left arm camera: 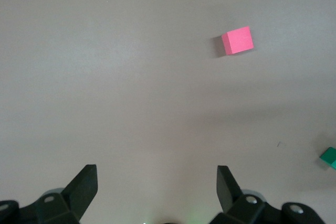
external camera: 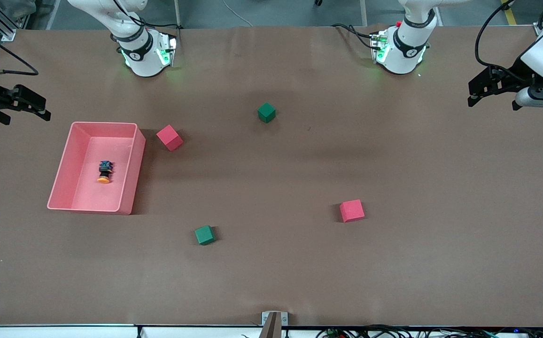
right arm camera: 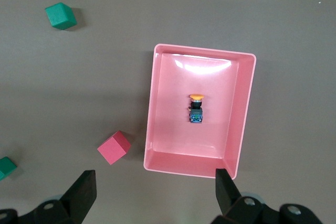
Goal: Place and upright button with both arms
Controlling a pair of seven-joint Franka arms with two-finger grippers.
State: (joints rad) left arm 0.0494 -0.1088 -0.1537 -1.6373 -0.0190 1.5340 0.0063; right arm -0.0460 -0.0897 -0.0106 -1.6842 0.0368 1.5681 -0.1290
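In the shallow pink plastic bin [external camera: 130,170] at the right arm's end of the table lies the small push-button with the round orange cap and black-and-blue body [external camera: 104,171]. It is on its side on the bin floor, roughly mid-bin, cap end nearer the front camera, touching no wall. The right wrist view confirms it: body and cap in line along the floor, not upright.

Right gripper, black two-finger [external camera: 15,104]: up in the air at the table edge at its own end, looking down on the bin. Fingers spread wide, nothing between them.

Left gripper, black two-finger [external camera: 499,89]: up over the table at the left arm's end, well apart from the bin. Fingers also wide, empty. This arm waits.

Other items on the brown table cover [external camera: 393,263]: a red cube [external camera: 169,137] just beside the bin's corner, a green cube [external camera: 266,112] toward mid-table, a second green cube [external camera: 205,234] and a second red cube [external camera: 352,210] nearer the front camera.

Step in hand, as judged: the start, before any grasp. Button untouched, neither arm committed.

Next move, as judged: the right gripper is better placed, so it goes down into the bin. It should line its fingers across the button's short body and clear the walls. The part is tiny and may roll or skid when pinched.
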